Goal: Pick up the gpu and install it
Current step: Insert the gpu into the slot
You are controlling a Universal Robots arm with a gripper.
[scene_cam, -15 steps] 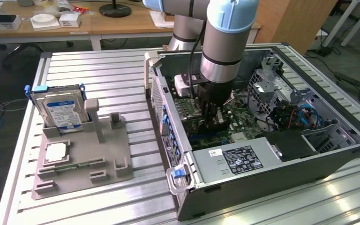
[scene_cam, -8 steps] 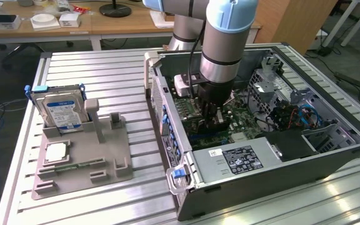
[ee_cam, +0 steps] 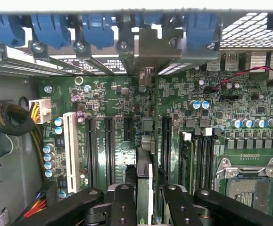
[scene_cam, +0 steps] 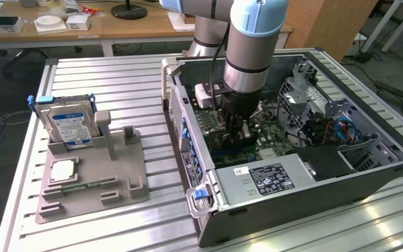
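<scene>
Closest to my wrist camera are the two black fingers (ee_cam: 123, 207) of the gripper (ee_cam: 144, 207), and I see them closed onto the thin top edge of the gpu (ee_cam: 144, 188), one pad on each flat face. The card stands on edge between them, so the hand is clamped on the gpu, not empty.

From the hand, the card runs straight ahead and down toward the green motherboard (ee_cam: 127, 103). Its long axis lies in line with the row of black expansion slots (ee_cam: 109, 143), and its far end points at the rear bracket openings with the blue retention clips (ee_cam: 98, 26). To one side of the fingers sits the white slot (ee_cam: 70, 150) and the yellow power leads (ee_cam: 35, 113); to the other side are the memory slots (ee_cam: 200, 160) and the bare CPU socket (ee_cam: 247, 181).

In the exterior view the gripper (scene_cam: 238, 134) hangs low inside the open computer case (scene_cam: 369, 173), just above the board, with the arm coming straight down over it. I judge the card to be lined up along a slot and close to it, but I cannot tell whether its edge connector has entered the slot. Well off toward that view's left, the grey holder tray (scene_cam: 117, 184) carries the hard drive (scene_cam: 69, 123).
</scene>
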